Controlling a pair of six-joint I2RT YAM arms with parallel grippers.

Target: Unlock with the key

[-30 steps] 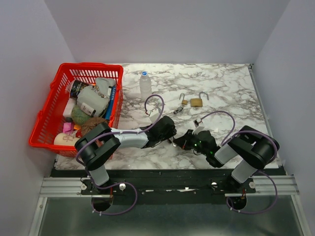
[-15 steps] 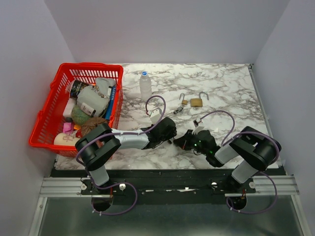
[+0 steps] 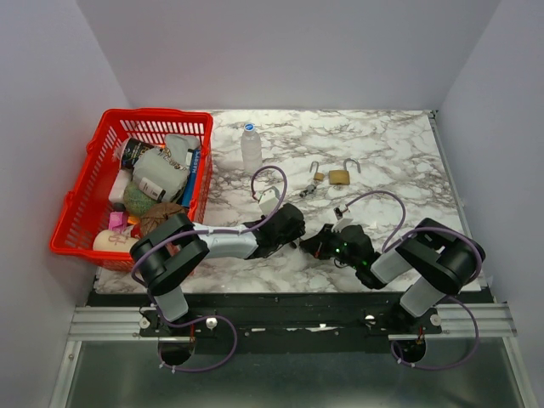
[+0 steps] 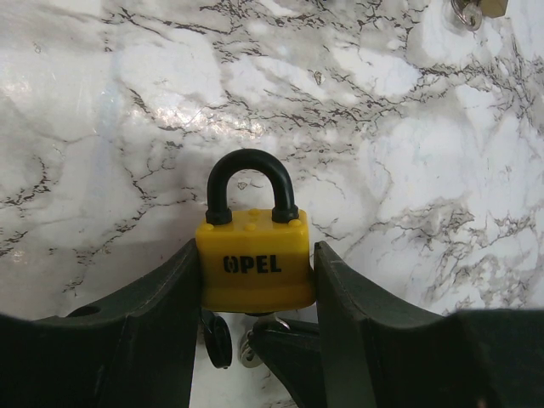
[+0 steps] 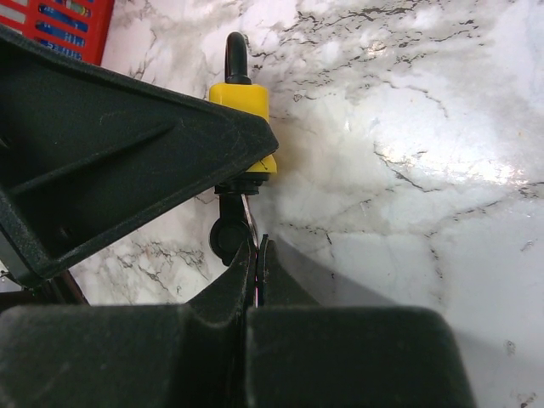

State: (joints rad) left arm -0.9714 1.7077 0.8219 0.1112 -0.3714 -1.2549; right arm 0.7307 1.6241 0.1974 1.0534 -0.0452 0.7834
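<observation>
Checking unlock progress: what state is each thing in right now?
yellow padlock: shackle closed
left gripper: closed on the yellow padlock
right gripper: shut, tips at the key
key: below the padlock body; insertion unclear
larger brass padlock: shackle open
bottle: upright, capped

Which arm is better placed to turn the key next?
Right. The right fingers are shut at the key under the yellow padlock, apparently pinching it, while the left fingers clamp the padlock's body, shackle closed.

tight centre, open right bench [image 3: 408,153]
left end effector [image 4: 257,255] and right end effector [image 5: 255,255] meet at the yellow padlock [image 4: 255,272]; red basket [image 3: 85,200] blocks the left, bottle [image 3: 251,146] and brass padlocks [image 3: 338,176] behind.
</observation>
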